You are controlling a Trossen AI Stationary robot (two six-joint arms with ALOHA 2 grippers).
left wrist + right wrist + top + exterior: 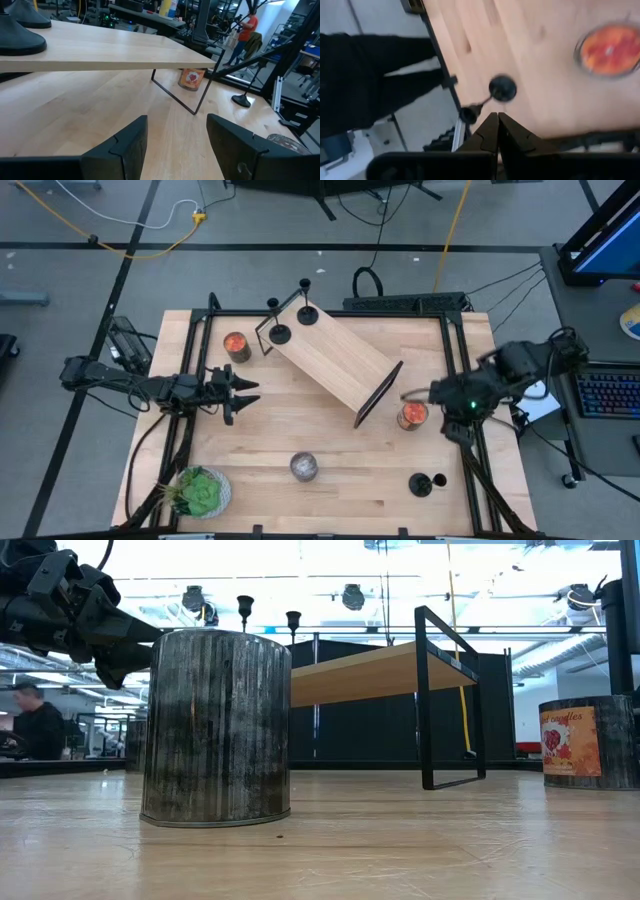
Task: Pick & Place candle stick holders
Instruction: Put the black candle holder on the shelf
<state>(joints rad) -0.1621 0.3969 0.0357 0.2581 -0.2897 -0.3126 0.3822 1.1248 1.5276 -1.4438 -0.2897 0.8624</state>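
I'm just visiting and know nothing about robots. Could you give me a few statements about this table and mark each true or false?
1. Two candle stick holders stand at one end of the raised wooden shelf. True.
2. The left tool is clamped on a candle stick holder. False: its fingers are apart and hold nothing.
3. A lone candle stick holder sits on the table near the right arm. True.
4. The right tool is wide open. False: its fingers are pressed together, empty.
5. The silver jar stands on the shelf. False: it stands on the table, between the green plant and the lone holder.
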